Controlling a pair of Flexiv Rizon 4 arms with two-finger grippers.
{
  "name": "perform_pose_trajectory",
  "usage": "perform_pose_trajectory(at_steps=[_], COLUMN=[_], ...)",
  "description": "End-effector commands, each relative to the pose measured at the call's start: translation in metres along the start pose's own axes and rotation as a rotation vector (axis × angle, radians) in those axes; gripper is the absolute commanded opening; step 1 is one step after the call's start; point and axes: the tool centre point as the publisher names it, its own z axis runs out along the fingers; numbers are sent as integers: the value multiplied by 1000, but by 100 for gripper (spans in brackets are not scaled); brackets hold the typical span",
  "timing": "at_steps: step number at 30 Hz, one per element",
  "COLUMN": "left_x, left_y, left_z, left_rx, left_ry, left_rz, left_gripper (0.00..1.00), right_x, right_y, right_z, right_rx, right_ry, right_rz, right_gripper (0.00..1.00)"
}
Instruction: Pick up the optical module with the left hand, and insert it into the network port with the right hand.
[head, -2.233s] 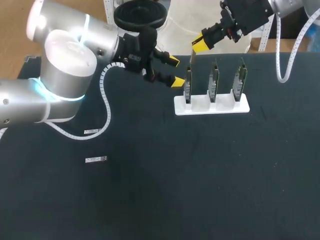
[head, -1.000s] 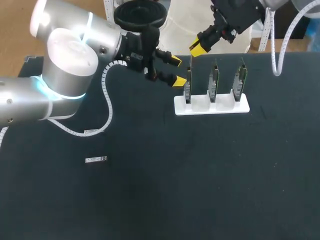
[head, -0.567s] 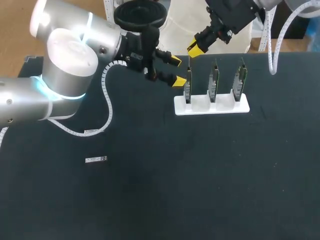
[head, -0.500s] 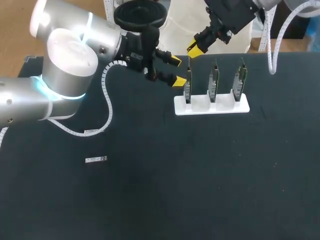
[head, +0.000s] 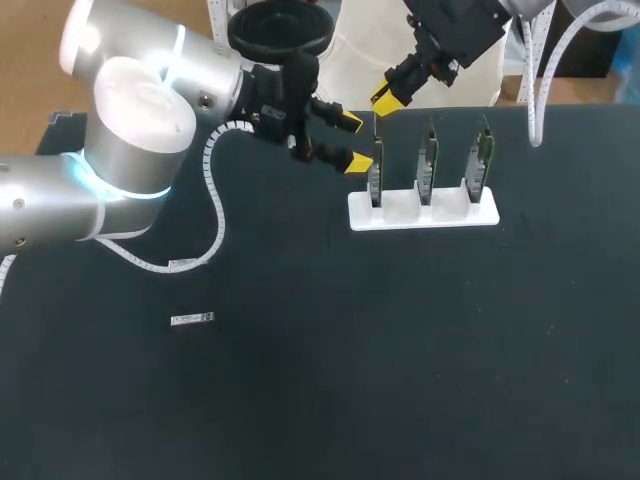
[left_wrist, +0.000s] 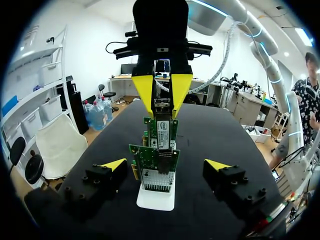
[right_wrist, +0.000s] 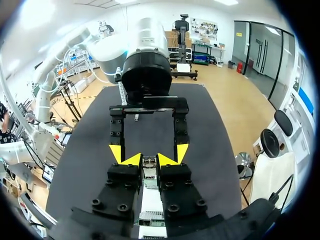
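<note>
The right pincer (head: 385, 97) hangs over the leftmost card (head: 376, 175) in the white rack (head: 420, 215). It is clenched on the module (left_wrist: 161, 106), which points down at the card's top edge, held that way, I judge, to line it up for insertion. I cannot pick out the port, nor tell whether the module touches the card. The left pincer (head: 350, 141) sits just beside the same card, well above the counter (head: 400, 350), spread wide and empty, perhaps ready to steady things.
</note>
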Motion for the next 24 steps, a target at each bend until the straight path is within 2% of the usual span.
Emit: perform_pose_trajectory(at_steps=[1, 15, 24], left_x=[-1, -1, -1], left_y=[0, 0, 0], left_z=[0, 0, 0], left_rx=[1, 1, 1], left_ry=[5, 5, 5], left_rz=[-2, -2, -2], left_gripper=[100, 100, 100], right_x=[2, 1, 1], right_y=[4, 15, 14], right_z=[0, -5, -1], right_rx=[6, 72, 68], right_ry=[-9, -29, -24], right_rz=[5, 17, 13], right_gripper=[0, 0, 0])
